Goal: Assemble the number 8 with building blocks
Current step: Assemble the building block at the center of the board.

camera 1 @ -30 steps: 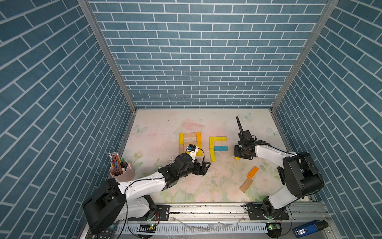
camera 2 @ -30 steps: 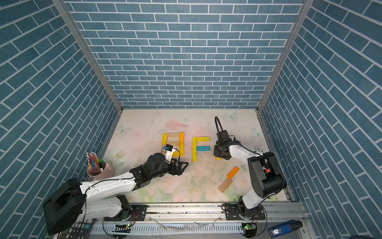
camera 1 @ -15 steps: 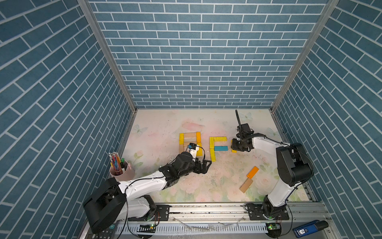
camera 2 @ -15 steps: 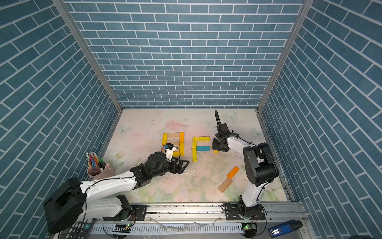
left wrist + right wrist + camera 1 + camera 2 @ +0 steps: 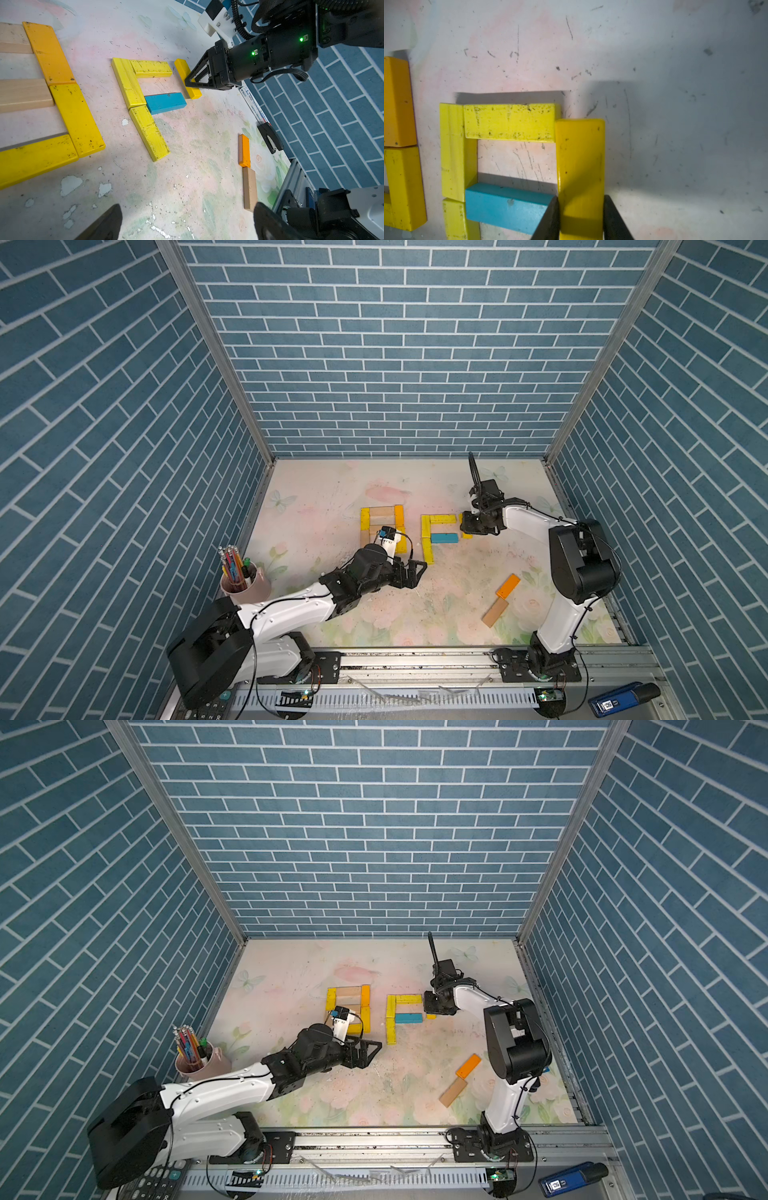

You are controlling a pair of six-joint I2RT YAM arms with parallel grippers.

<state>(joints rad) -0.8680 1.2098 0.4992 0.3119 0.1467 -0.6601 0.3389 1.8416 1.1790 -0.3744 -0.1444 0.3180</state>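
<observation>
Right wrist view: we have right claw clenched on a flat yellow wooden plank, with a teal-blue wooden plank just beside the claw's tip. Left claw released.

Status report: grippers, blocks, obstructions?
Left gripper open, empty. Right gripper shut on yellow block, beside teal block. Orange block, tan block loose, out of the way.

The right gripper, clamping a yellow plank, now stands farther forward, with that plank abutting the top yellow plank and the teal plank.
</observation>
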